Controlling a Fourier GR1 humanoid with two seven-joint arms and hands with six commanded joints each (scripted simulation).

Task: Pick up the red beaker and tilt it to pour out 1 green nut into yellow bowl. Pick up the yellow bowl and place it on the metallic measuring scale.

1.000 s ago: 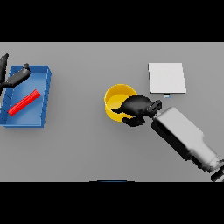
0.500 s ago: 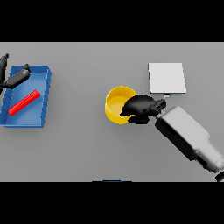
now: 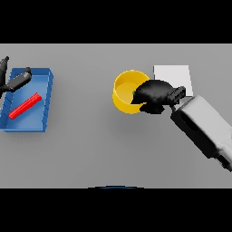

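— Where is the yellow bowl point(image 3: 123, 93) right now?

— On the right half of the grey desk point(image 3: 90, 154), with the right hand point(image 3: 154, 94) clamped on its right rim. The dark fingers curl over the edge and partly into the bowl, and the thumb side shows below the rim, so the bowl is pinched between them. Whether it rests on the desk or is lifted I cannot tell.

— Anything inside it?

— A small green speck, the green nut point(image 3: 134, 94), shows just at the fingertips inside the bowl. Most of the interior near the hand is hidden.

— And the scale?

— The metallic measuring scale point(image 3: 174, 77) is the pale square plate just to the right of the bowl, farther back on the desk. The hand and wrist cover its near left corner. The bowl sits beside it, its rim close to the plate's left edge, not on top of it.

— What about the red beaker?

— The red beaker point(image 3: 25, 105) lies on its side, slanted, inside a blue tray point(image 3: 43, 104) at the far left of the desk.

— The other hand?

— The left hand point(image 3: 13, 81) shows at the left edge over the tray's far corner, fingers spread and straight, holding nothing, apart from the beaker.
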